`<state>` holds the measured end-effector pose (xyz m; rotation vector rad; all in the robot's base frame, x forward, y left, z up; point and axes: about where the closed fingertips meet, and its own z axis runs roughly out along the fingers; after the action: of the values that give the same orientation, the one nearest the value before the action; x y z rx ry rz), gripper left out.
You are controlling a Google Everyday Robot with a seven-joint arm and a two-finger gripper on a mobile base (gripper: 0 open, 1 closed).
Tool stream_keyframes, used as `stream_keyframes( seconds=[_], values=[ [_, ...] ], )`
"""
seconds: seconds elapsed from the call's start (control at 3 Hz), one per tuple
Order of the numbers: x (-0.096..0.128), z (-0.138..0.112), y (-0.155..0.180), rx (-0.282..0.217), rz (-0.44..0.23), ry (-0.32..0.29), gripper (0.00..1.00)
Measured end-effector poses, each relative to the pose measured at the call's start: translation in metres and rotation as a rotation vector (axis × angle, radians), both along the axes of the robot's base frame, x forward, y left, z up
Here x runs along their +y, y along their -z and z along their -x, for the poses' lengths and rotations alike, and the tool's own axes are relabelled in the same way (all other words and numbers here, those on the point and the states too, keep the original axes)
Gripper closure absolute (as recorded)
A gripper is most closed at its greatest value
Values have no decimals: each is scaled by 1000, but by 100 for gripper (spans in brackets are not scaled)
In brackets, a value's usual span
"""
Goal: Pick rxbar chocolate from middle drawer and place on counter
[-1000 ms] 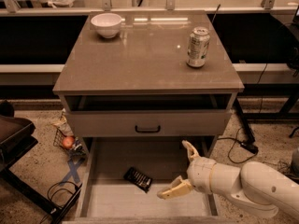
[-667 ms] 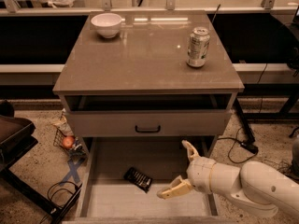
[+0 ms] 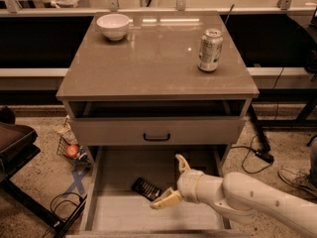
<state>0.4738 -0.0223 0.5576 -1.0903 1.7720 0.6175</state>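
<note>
While the middle drawer sits pulled out, the rxbar chocolate lies flat on its floor. Gripper hangs inside the drawer just right of the bar, fingers spread wide, gripping nothing. Counter carries a white bowl and soda can, well apart; upper drawer front overhangs the back.
</note>
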Motion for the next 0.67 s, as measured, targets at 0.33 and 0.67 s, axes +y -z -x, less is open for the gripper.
stream_keyframes(
  seconds=[0.33,0.67],
  values=[
    [32,-23,57,1,21,-5,0],
    [46,-34,85,-4,41,-3,0]
  ],
)
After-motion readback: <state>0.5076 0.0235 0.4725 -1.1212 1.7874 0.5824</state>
